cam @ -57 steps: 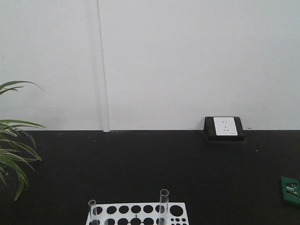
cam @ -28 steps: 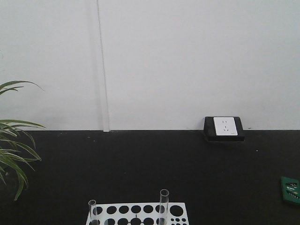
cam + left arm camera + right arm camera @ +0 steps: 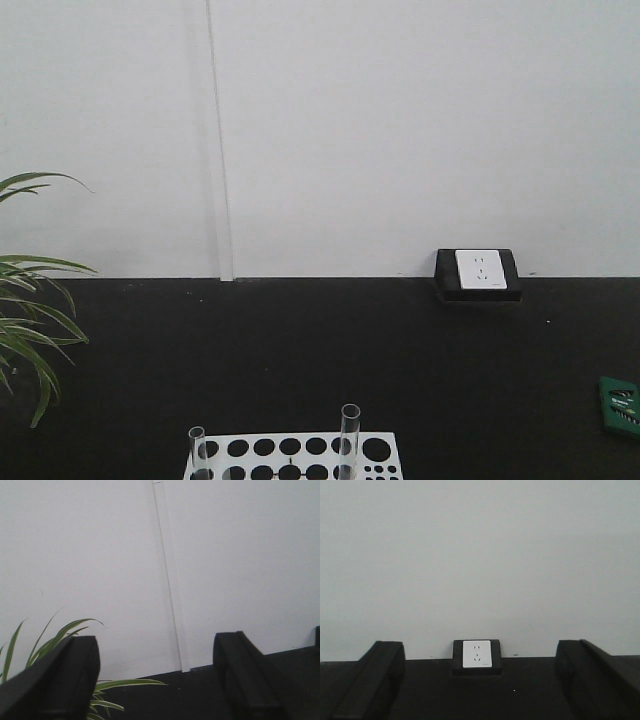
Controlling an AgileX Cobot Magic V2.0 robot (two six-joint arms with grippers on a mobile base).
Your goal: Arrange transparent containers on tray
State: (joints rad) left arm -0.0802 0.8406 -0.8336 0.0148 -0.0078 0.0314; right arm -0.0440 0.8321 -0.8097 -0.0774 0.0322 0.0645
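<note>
**Exterior front-facing view alone shows the tubes; both claws stand released**

At the bottom edge of the front view we see a white rack (image 3: 265, 460) full of round holes, cut off by the frame. Two clear tubes stand upright in it: the shorter test tube (image 3: 197, 447) at its left end and the taller test tube (image 3: 350, 440) towards its right. Beyond the rack the black table (image 3: 320, 340) runs bare to the white wall (image 3: 400, 130). A plant (image 3: 40, 263) crowds the left edge, a socket box (image 3: 480, 269) sits against the wall on the right, and a green object (image 3: 620, 404) is clipped by the right edge.

The left gripper (image 3: 155, 680) has its jaws spread wide with nothing between them. Its view looks over the table's far edge to the plant leaves and a vertical wall strip (image 3: 170, 580).

The right gripper (image 3: 480, 680) is likewise released and empty, with the socket box framed between its jaws.

The tubes appear only in the front view, so we cannot tell how they lie relative to either claw.
</note>
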